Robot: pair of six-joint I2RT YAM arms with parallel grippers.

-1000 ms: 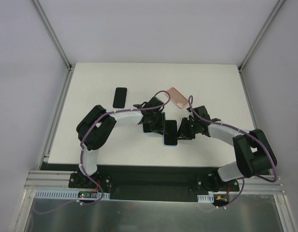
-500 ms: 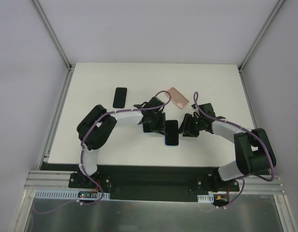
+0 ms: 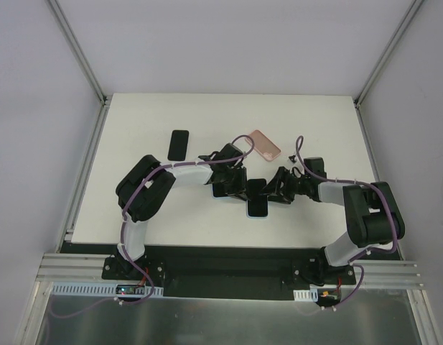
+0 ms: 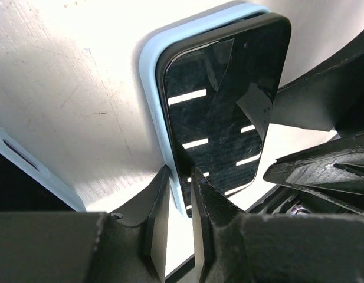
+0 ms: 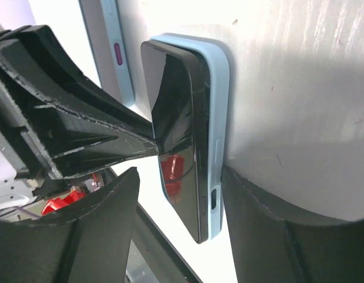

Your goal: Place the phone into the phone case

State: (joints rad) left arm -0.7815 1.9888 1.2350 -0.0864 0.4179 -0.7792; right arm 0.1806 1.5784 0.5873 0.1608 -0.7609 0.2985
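Observation:
The black phone (image 3: 258,204) lies screen up in a light-blue phone case (image 3: 258,216) at mid-table. In the left wrist view the phone (image 4: 223,106) sits inside the case rim (image 4: 149,76). In the right wrist view the phone (image 5: 176,118) stands slightly proud of the case (image 5: 217,106). My left gripper (image 4: 179,194) is nearly closed, pinching the case rim and the phone's edge at one long side; it shows in the top view (image 3: 241,190). My right gripper (image 5: 179,177) is open and straddles the phone's end, one finger (image 5: 252,212) against the case's side; it shows in the top view (image 3: 278,192).
A second light-blue case (image 3: 218,194) lies under my left wrist, also seen in the right wrist view (image 5: 114,53). A black phone (image 3: 179,144) lies at the back left. A pink case (image 3: 265,145) lies at the back centre. The table's near edge (image 3: 228,246) is close.
The phone and case have shifted slightly to the right. My right wrist has swung flatter beside the phone. My left gripper has stayed at the phone's side.

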